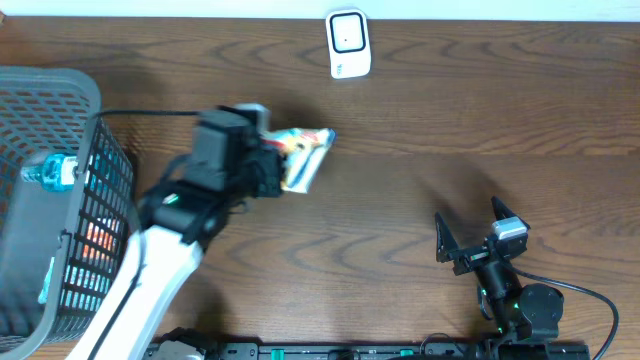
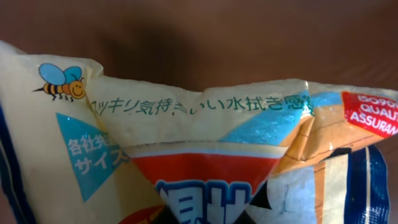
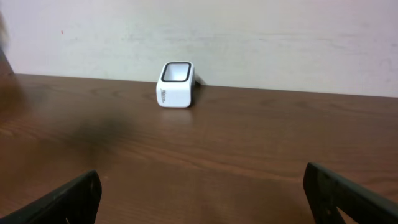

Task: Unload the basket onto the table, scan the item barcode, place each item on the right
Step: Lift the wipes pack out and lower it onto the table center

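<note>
"Holding what, the left gripper (image 1: 268, 166)?"

"A soft printed packet (image 1: 305, 155), just left of centre in the upper half of the overhead view. The jaws are closed on its left end and the rest sticks out to the right, toward the middle of the table (image 1: 450, 130)."

"And the scanner (image 1: 349, 43)?"

"A small white box at the top centre of the frame, by the far edge of the table. It's up and to the right of the packet, near but not touching."

"So which step is this?"

"I'd say the carry. The packet is picked up and on its way to be set down on the table, but not yet let go."

"Any barcode showing?"

"None that I can find. The left wrist view is filled with the packet's face: a bee drawing at upper left, Japanese print, a red patch at the right edge. No bars."

"Then the next move?"

"Bring the packet down to the table and let go of it. The wrapper is crumpled, which may make reading harder."

"The right gripper (image 1: 467, 212)?"

"Wide open and holding nothing, at the lower right of the overhead view, well apart from the packet."
</note>
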